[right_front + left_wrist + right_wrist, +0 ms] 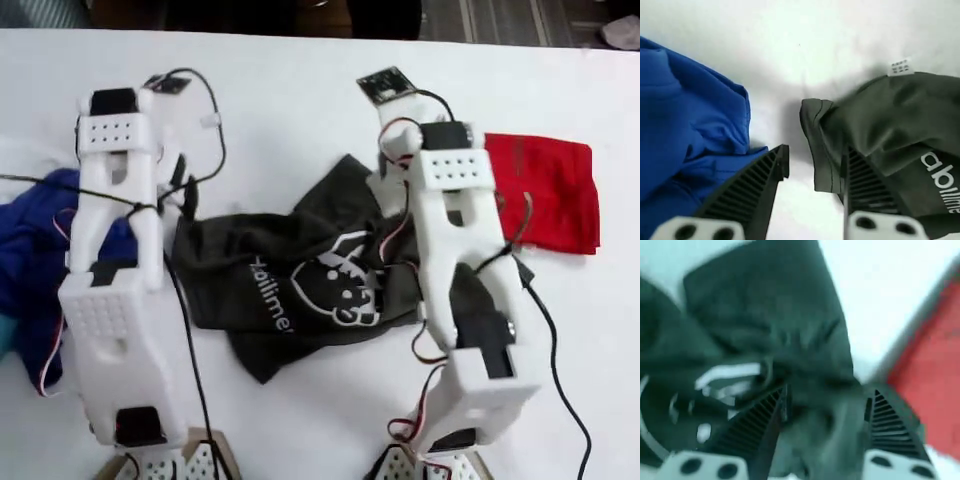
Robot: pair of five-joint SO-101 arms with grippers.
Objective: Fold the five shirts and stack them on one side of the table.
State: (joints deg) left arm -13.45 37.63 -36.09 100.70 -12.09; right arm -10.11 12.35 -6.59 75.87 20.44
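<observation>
Left gripper [812, 180] and right gripper [827, 425] gaped empty over the limp, light dark shirt [290, 270], seemingly best pinched at its hem.

I'm seeing a dark printed shirt [300, 280] lying crumpled in the middle, with a folded red shirt [555, 190] and a heaped blue shirt [30, 250] flanking it.
</observation>
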